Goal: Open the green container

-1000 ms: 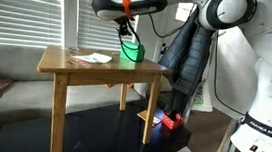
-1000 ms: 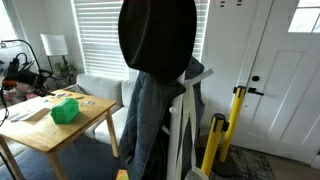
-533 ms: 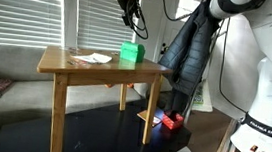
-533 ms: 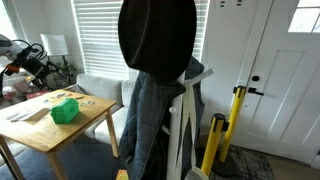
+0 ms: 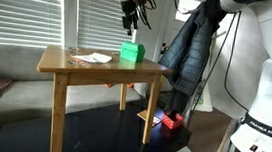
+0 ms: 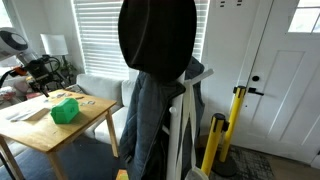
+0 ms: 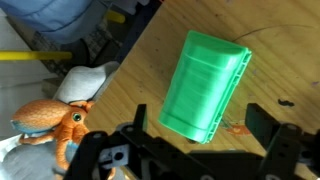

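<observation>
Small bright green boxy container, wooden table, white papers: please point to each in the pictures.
small bright green boxy container (image 7: 205, 85), wrist view, middle of its visible face.
wooden table (image 5: 77, 65), in an exterior view, bare part of its top.
white papers (image 5: 93, 58), in an exterior view, middle of the sheets.

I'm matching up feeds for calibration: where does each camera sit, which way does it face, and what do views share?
Exterior view: low, side-on to the wooden table; green container on it, end effector above, white robot body.
Exterior view: behind a coat rack, facing the table's top; arm at the frame's left edge.
Wrist view: looks down on the container; open end effector fingers along the bottom.
Shared: all three show container and table.
</observation>
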`<control>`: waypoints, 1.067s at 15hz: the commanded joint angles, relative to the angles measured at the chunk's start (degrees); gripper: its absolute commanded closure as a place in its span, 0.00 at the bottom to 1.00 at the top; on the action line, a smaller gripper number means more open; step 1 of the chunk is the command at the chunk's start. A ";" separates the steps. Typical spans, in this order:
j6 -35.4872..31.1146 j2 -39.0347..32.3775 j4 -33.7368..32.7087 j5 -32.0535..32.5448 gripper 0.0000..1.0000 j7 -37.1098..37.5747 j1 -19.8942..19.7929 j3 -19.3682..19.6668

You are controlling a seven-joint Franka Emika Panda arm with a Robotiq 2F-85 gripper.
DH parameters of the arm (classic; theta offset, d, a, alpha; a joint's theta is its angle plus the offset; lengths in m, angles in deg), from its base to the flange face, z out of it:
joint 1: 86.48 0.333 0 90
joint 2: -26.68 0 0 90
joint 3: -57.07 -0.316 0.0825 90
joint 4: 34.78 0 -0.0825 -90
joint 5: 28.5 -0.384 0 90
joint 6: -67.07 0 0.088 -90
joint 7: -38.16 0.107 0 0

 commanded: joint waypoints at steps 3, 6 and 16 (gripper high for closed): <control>-10.48 8.67 15.30 -15.10 0.00 -5.35 -8.13 -3.14; -10.62 10.94 18.64 -23.68 0.00 -6.73 -10.89 -3.47; -8.69 9.89 17.10 -24.34 0.00 -3.86 -10.44 -2.21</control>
